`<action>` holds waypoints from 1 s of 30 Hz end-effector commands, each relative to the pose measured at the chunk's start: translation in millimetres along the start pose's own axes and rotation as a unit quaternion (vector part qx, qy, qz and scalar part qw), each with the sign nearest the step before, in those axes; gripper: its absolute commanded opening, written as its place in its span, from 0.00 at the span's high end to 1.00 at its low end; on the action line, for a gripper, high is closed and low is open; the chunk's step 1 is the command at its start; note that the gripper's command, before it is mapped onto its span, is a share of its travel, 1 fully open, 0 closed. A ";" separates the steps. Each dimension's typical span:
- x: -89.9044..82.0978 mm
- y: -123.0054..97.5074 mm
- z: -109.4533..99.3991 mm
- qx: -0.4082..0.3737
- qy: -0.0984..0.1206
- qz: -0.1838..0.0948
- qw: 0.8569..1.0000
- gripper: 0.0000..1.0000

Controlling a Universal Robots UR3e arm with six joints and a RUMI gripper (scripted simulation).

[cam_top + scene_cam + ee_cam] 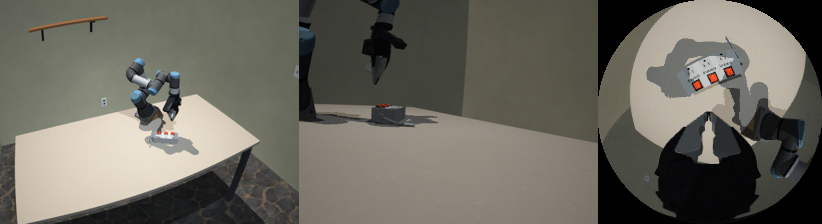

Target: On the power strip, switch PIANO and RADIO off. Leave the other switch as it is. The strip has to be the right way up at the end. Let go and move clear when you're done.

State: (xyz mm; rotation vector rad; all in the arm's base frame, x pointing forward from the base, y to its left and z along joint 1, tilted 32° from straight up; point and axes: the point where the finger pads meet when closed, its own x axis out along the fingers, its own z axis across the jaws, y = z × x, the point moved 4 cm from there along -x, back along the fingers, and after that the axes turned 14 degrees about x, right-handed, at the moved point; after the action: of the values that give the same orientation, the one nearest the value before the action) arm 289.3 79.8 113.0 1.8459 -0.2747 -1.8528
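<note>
A grey power strip (165, 137) lies right way up on the table, with three red switches (166, 132) along its far edge. It also shows in the exterior view (388, 113) and in the wrist view (711, 75), where all three switches (712, 77) glow red under small labels too blurred to read. A short grey cord stub (150, 142) sticks out at its left end. My gripper (172, 118) is shut and empty, hanging well above the strip and a little behind it, also seen in the exterior view (376, 80) and the wrist view (708, 117).
The arm's base (146, 113) stands on the table just behind and left of the strip. A wooden shelf (68, 23) and a wall socket (103, 101) are on the back wall.
</note>
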 end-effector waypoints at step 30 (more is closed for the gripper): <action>87.1 4.6 -2.1 0.000 0.001 0.000 1.000 1.00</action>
State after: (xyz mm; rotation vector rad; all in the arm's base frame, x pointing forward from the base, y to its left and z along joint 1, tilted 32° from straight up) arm 295.9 38.2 44.8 1.8379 -0.2800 -1.8616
